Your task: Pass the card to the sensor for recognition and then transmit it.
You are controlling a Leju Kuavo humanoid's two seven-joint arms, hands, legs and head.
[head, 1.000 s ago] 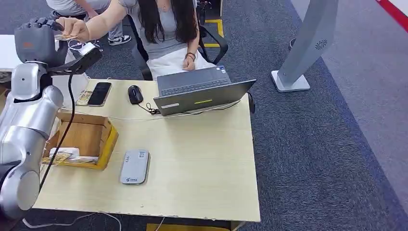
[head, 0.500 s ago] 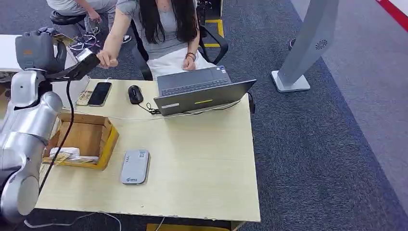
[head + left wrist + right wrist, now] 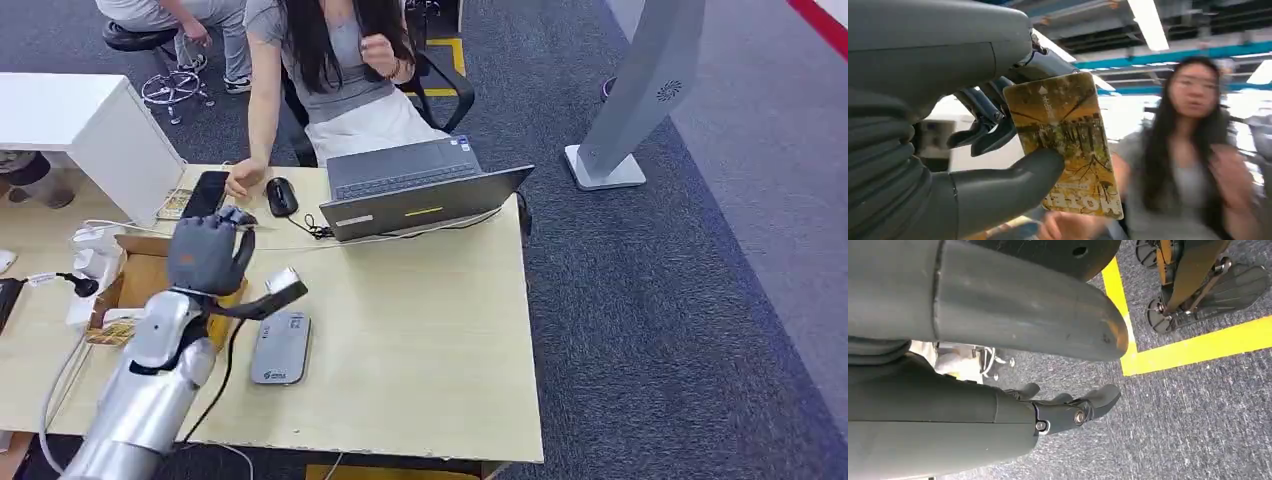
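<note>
Nearest the camera, at the front-left of the pale wooden desk (image 3: 420, 330), left silver arm comes up from below with the grey left hand (image 3: 208, 255) raised over the desk, back of hand toward the head camera. Left wrist view: left hand (image 3: 998, 150) holds the yellow-orange printed card (image 3: 1068, 145). Thick grey thumb (image 3: 1013, 185) presses on the card's printed face near its lower-left edge, darker fingers (image 3: 985, 125) sit behind the card's back side at the same edge. Most of the card sticks out clear of the fingers, upright and slightly tilted. From the head view the card shows nearly edge-on, as a thin strip at the fingertips.

Just right of the left hand's wrist, flat on the desk: grey rectangular card reader (image 3: 280, 346). Left of the hand: open cardboard box with yellow rim (image 3: 165, 290), hand partly overlaps it. White cable clutter (image 3: 90, 260) left of the box.

Beyond the hand, toward the desk's far edge: black phone (image 3: 205, 193), black computer mouse (image 3: 281, 196), open grey laptop (image 3: 420, 190), all side by side. A person's hand (image 3: 243, 180) rests on the desk between phone and mouse; person in grey top (image 3: 340, 70) sits behind the desk, blurred in the wrist view. White cabinet (image 3: 90, 130) past the desk's far-left corner. Grey kiosk stand (image 3: 640, 90) well off to the far right on dark carpet.

Right hand (image 3: 1068, 407) hangs over grey carpet with yellow floor tape (image 3: 1188, 347); fingers partly curled, holding nothing visible.
</note>
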